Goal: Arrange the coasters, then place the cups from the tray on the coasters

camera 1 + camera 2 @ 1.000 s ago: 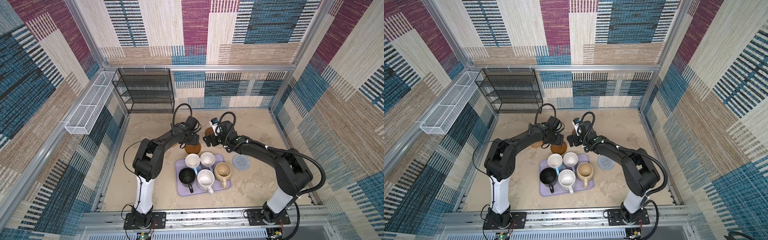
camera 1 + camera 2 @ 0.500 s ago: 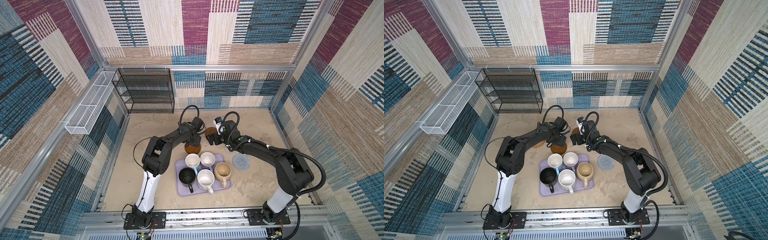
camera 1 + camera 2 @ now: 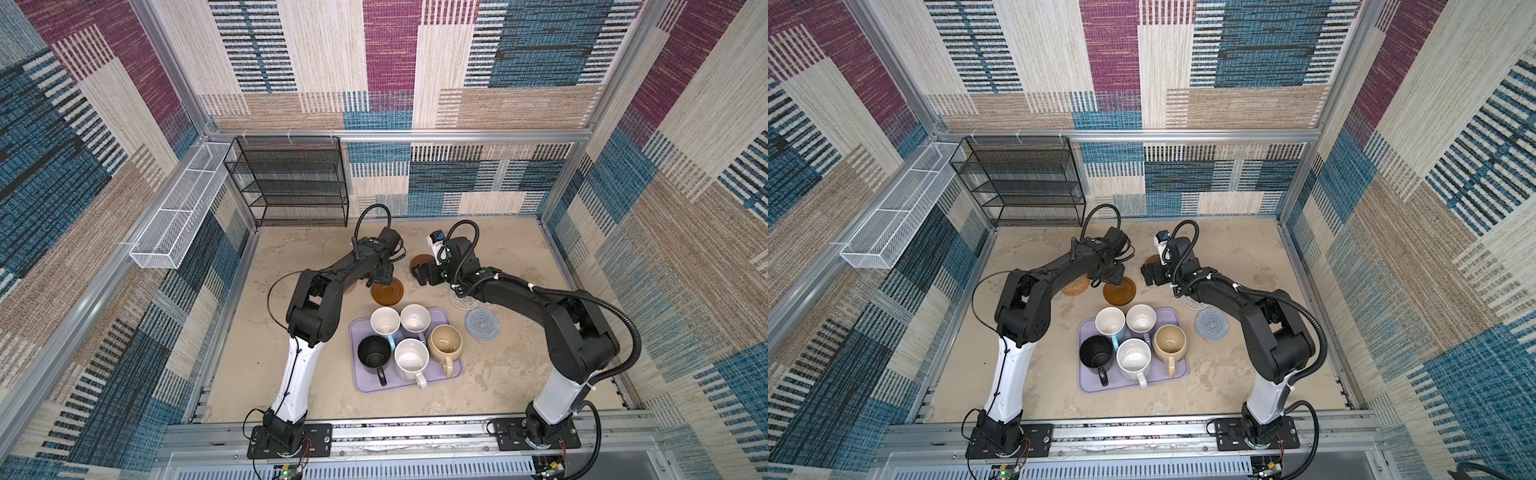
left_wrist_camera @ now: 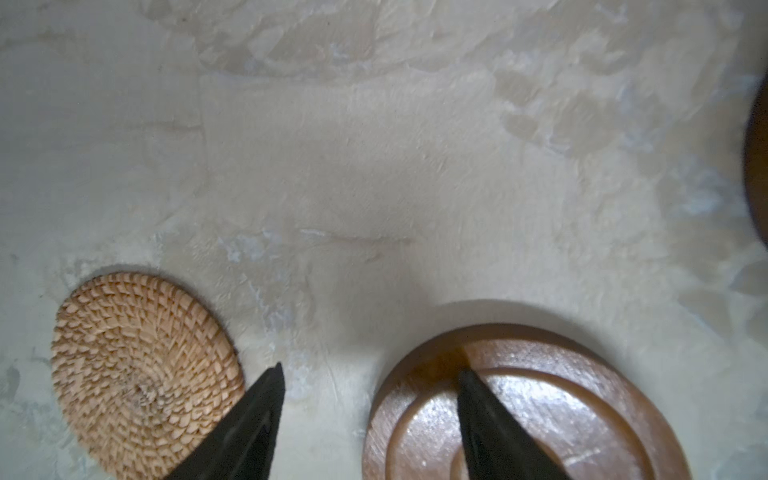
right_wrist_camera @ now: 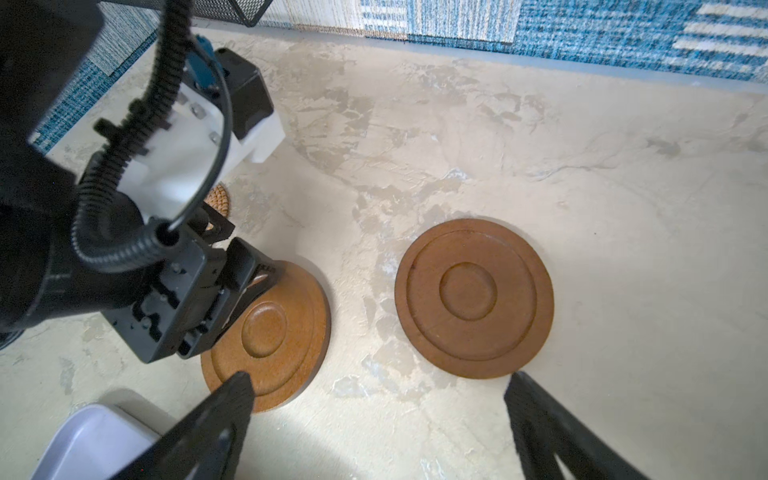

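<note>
one brown coaster [image 3: 387,291] lies at the tray's [image 3: 361,380] 12 o'clock. the left gripper [image 4: 370,369], half open and holding nothing, straddles its 11 o'clock rim: one finger over the disc, one over bare table [image 4: 374,166] toward the rattan coaster [image 4: 137,365] at 9. the right gripper [image 5: 380,376], wide open and empty, faces the far coaster [image 5: 473,297], between 1 and 2.

Black mesh shelf rack [image 3: 291,183] stands against the back wall [image 3: 457,183]; white wire basket [image 3: 178,216] hangs along the side wall [image 3: 62,208]
</note>
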Controlling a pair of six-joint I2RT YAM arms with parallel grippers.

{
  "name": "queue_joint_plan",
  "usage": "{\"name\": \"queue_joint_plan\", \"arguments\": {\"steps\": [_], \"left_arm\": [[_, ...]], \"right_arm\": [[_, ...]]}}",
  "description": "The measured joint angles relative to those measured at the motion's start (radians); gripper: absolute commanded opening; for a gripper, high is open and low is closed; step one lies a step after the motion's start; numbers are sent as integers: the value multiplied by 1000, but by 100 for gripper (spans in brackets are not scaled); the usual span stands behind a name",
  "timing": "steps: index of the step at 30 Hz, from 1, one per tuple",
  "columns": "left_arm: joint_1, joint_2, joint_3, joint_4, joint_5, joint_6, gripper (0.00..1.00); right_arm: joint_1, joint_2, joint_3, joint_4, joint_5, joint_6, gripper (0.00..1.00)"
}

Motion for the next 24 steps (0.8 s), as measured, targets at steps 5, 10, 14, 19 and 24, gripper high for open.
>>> {"name": "queue_joint_plan", "arguments": {"steps": [5,10,14,19,24], "left_arm": [[6,-42,-6,23,93,1,74],[6,-90,-38,42,169,14,87],[-11,-92,-44,30,172,63,89],[-37,-69,-91,-7,84,102,87],[-35,-58,-103,-16,6,106,86]], "right_arm": [[-32,55,38,24,-37,0,97],[-64,85,64,29,-56,-13,97],[-79,98,71,35,-73,-20,97],[-80,80,51,56,-100,-19,96],[-80,51,39,71,-122,-18,96]]}}
